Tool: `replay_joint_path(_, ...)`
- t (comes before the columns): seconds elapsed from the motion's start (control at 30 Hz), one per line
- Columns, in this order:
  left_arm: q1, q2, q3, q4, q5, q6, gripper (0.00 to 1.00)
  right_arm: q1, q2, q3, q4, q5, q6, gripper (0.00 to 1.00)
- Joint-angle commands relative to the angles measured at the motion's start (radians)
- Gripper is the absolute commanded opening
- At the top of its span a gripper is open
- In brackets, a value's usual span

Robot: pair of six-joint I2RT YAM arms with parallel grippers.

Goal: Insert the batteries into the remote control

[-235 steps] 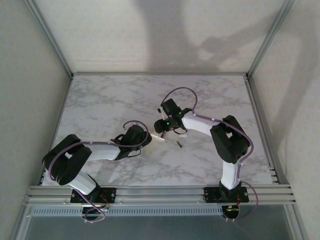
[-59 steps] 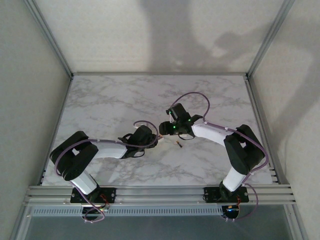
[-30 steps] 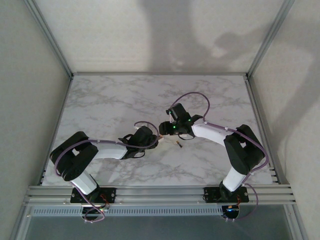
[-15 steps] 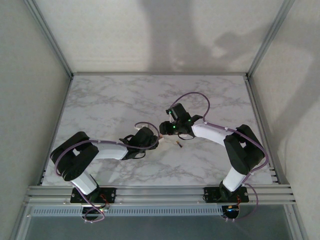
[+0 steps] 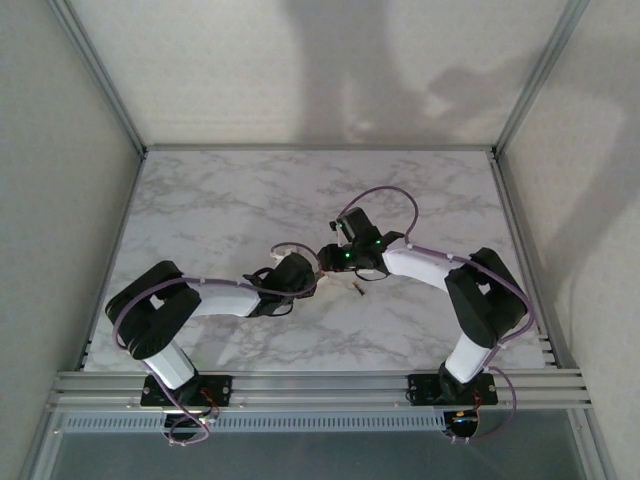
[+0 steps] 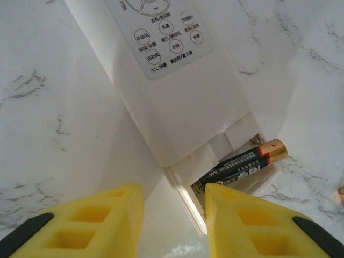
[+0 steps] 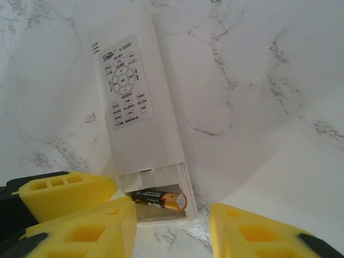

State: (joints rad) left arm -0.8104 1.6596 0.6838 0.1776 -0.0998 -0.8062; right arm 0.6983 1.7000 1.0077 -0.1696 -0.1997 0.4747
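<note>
The remote control [image 7: 141,140] lies flat on the bench [image 7: 258,80], with one battery [image 7: 161,200] in the open bay at its 4 o'clock end.
Your left fingers [image 6: 102,215] stand narrowly parted and your right fingers [image 7: 252,234] wider over that end, apparently gripping nothing. The loose battery [image 5: 357,291] lies near, at 4 o'clock. It is hard, smooth and likely to roll, so pinch its middle. The remote looks light and slippery, so brace its long sides.

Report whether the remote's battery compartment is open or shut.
Open. The remote control has its battery compartment uncovered, and one battery lies exposed inside, copper end showing.
</note>
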Motion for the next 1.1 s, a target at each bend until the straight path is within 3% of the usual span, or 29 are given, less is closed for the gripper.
replay_joint_path(0.0,0.003,0.049,0.011,-0.059,-0.045,-0.010,0.35,0.003,0.019,-0.014,0.013,-0.028,-0.013,0.39)
replay_joint_path(0.33,0.001,0.042,-0.001,-0.044,-0.035,-0.007,0.34,0.009,0.055,-0.006,0.023,-0.057,-0.017,0.27)
replay_joint_path(0.4,0.001,0.042,-0.001,-0.040,-0.032,-0.006,0.33,0.012,0.063,-0.002,0.022,-0.055,-0.018,0.27)
replay_joint_path(0.5,-0.001,0.043,0.000,-0.039,-0.028,-0.004,0.25,0.013,0.073,0.003,0.020,-0.048,-0.019,0.26)
replay_joint_path(1.07,-0.003,0.048,0.016,-0.052,-0.035,-0.017,0.25,0.020,0.082,-0.001,0.031,-0.052,-0.012,0.23)
